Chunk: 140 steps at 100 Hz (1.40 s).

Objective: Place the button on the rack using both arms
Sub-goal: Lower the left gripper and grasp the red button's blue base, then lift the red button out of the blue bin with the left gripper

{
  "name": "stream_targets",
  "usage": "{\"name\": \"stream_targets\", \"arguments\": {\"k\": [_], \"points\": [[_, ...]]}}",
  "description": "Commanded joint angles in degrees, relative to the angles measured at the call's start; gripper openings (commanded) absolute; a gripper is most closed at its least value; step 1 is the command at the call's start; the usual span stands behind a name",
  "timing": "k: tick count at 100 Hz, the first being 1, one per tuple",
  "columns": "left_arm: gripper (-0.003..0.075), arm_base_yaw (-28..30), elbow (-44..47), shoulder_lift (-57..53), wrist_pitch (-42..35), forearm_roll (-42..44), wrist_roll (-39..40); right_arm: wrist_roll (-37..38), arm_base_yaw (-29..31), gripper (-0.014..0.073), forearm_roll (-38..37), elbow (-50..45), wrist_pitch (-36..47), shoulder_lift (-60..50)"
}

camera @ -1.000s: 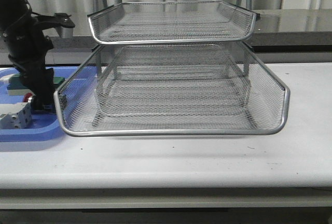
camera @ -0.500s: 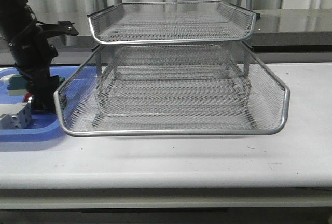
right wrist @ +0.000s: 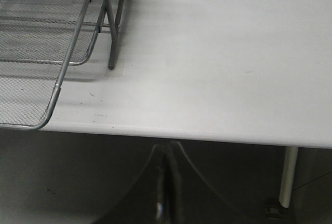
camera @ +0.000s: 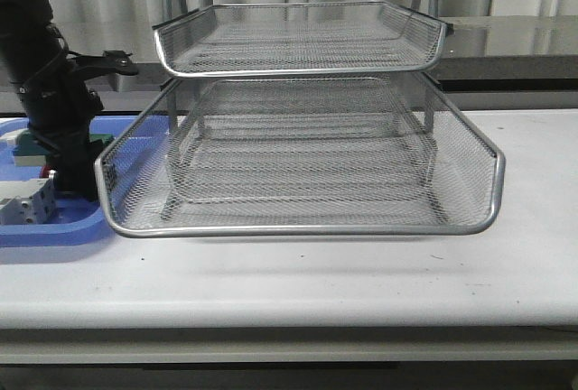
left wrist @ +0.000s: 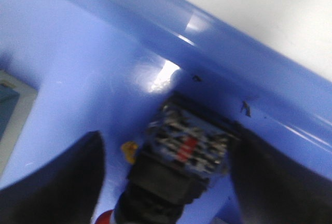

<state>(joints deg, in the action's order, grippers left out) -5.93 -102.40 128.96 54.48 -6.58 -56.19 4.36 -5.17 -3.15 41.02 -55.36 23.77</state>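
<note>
The button (left wrist: pixel 176 156) lies on the floor of a blue bin, its black and silver rear block toward the bin wall, black body behind it and a sliver of red head at the frame edge. My left gripper (left wrist: pixel 166 137) is open and straddles it, one black finger (left wrist: pixel 57 182) on each side. In the front view the left arm (camera: pixel 54 92) reaches down into the bin at the far left and mostly hides the button. The rack (camera: pixel 307 227) of silver wire mesh fills the middle of the table. My right gripper (right wrist: pixel 167 154) is shut on nothing, higher than the table top.
The shallow blue bin (camera: pixel 54 227) stands just left of the rack's lowest tray. It also holds a green-and-beige block (camera: pixel 25 146) and a white terminal block (camera: pixel 23 205). A corner of the rack (right wrist: pixel 52 99) shows in the right wrist view.
My left arm has sunk lower into the blue bin, and the red head seen beside it before is now mostly hidden behind the gripper. The rack has not moved.
</note>
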Motion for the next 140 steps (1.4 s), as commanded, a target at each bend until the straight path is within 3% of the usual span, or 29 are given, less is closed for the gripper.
{"name": "stream_targets", "arguments": {"k": [1, 19, 38, 63, 117, 140], "points": [[0.0319, -0.39, -1.63, -3.51, -1.2, -1.16, -0.03, 0.22, 0.24, -0.007, -0.63, 1.86, 3.67, 0.41], [0.0085, -0.39, -2.61, -3.51, -0.05, -1.16, -0.03, 0.22, 0.24, -0.007, -0.63, 1.86, 3.67, 0.41], [-0.0011, -0.26, -8.11, -3.51, 6.36, -1.16, -0.03, 0.22, 0.24, -0.007, -0.63, 1.86, 3.67, 0.41], [-0.002, 0.82, -18.26, -3.51, 18.93, -1.38, 4.63, 0.22, 0.24, -0.007, -0.63, 1.86, 3.67, 0.41], [-0.002, 1.35, -20.54, -15.9, 18.78, -2.1, 12.83, 0.22, 0.24, -0.007, -0.63, 1.86, 3.67, 0.41], [-0.002, -1.34, -20.54, -22.96, 18.78, -3.4, 13.09, 0.22, 0.24, -0.007, -0.63, 1.86, 3.67, 0.41]]}}
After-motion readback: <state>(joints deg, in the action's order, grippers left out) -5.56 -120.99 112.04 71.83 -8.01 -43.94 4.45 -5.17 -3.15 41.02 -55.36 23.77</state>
